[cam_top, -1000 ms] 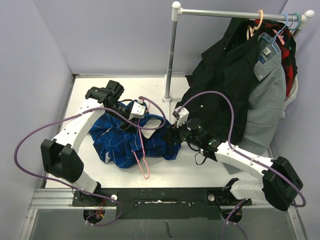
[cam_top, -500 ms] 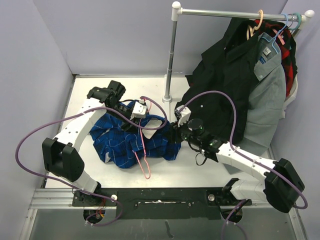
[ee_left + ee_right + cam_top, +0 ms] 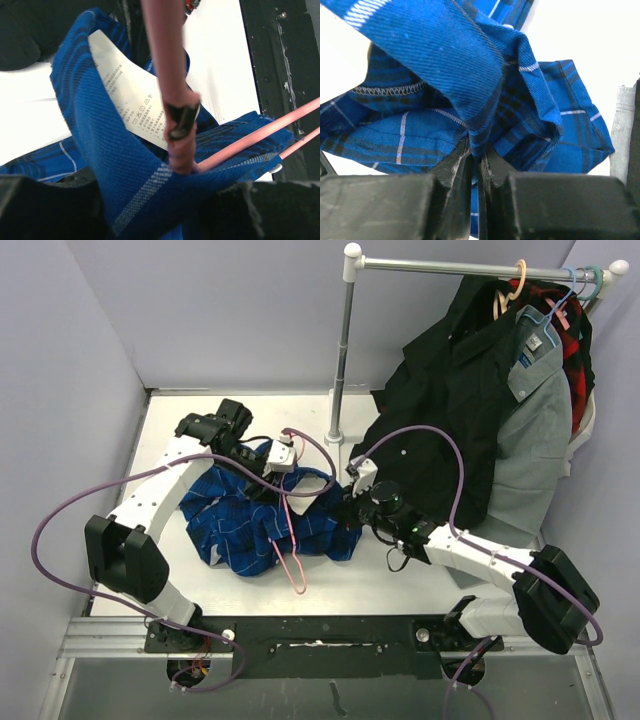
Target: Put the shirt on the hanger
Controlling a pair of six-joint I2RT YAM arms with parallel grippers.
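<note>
Royal-blue plaid shirt [image 3: 245,525] crumpled on white table [image 3: 400,580], right gripper [image 3: 479,170] pinched tight on its fabric, left gripper [image 3: 277,480] clamping pink hanger [image 3: 291,540], shirt draped over hanger's bend

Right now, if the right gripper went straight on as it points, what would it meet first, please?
The blue plaid shirt: the right gripper is shut on a fold of it, with more cloth bunched ahead. The pink hanger probably lies beyond; depth is unclear.
</note>
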